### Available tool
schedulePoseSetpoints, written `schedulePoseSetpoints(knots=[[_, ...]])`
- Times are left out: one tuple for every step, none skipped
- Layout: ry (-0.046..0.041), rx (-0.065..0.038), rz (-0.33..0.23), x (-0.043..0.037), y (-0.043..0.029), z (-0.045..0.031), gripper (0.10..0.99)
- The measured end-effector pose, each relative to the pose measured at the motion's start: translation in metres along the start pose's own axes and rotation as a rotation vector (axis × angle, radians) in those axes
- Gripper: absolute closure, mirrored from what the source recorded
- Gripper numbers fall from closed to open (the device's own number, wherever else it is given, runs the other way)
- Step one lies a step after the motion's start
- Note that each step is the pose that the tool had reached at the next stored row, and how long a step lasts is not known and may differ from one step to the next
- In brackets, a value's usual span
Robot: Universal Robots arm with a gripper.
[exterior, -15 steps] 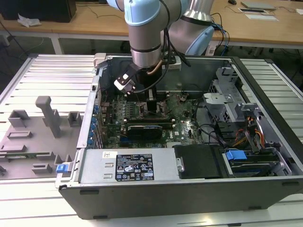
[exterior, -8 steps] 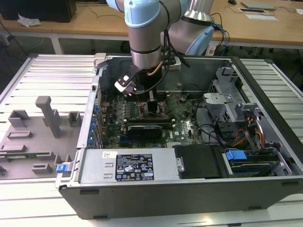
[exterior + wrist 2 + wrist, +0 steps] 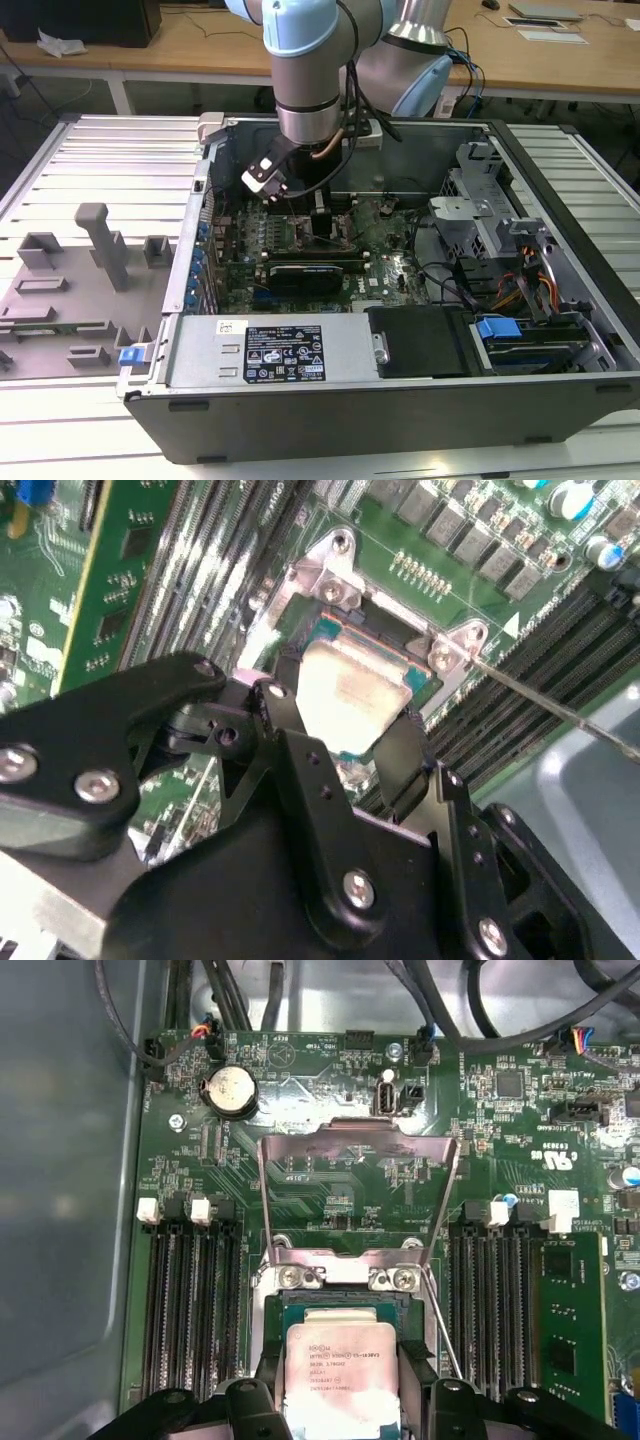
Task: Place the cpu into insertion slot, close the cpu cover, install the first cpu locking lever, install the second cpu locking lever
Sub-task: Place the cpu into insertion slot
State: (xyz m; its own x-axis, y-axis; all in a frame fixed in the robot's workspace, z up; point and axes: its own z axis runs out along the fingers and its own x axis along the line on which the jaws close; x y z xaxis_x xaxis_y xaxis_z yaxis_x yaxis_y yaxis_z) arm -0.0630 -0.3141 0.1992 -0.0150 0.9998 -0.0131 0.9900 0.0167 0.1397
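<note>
1. I am gripping the cpu in the gripper, its fingers clamped on opposite edges.
2. I judge this the placing step: the chip is hanging just above the insertion slot and does not look seated.
3. Seating is calling for square alignment.
4. Beyond, the cpu cover is standing open.

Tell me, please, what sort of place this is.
Probably a robotics lab or workshop: an open dark-grey metal computer case lies on a ribbed silver metal table, wooden desks stand behind, and the gripper holds the pale square cpu.
</note>
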Motion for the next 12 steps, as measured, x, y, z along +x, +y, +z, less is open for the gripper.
schedulePoseSetpoints(knots=[[-0.0001, 0.000, 0.000, -0.0001, -0.0001, -0.0001, 0.545], [-0.0002, 0.000, 0.000, 0.0000, 0.0000, -0.0002, 0.545], [-0.0004, 0.000, 0.003, 0.0000, 0.0000, -0.0002, 0.545], [0.0000, 0.000, 0.004, -0.0001, 0.0000, -0.0009, 0.545], [0.0006, 0.000, 0.005, -0.0001, 0.0001, -0.0015, 0.545], [0.0009, 0.000, 0.005, -0.0001, 0.0002, -0.0022, 0.545], [0.0015, -0.001, 0.005, 0.0000, 0.0003, -0.0026, 0.545], [0.0015, 0.000, 0.007, -0.0001, 0.0003, -0.0027, 0.545], [0.0009, 0.000, 0.010, -0.0004, 0.0003, -0.0027, 0.545], [-0.0005, 0.000, 0.019, -0.0006, 0.0003, -0.0028, 0.545], [-0.0017, 0.000, 0.028, -0.0008, 0.0003, -0.0028, 0.545], [-0.0020, 0.000, 0.030, -0.0008, 0.0003, -0.0028, 0.545]])
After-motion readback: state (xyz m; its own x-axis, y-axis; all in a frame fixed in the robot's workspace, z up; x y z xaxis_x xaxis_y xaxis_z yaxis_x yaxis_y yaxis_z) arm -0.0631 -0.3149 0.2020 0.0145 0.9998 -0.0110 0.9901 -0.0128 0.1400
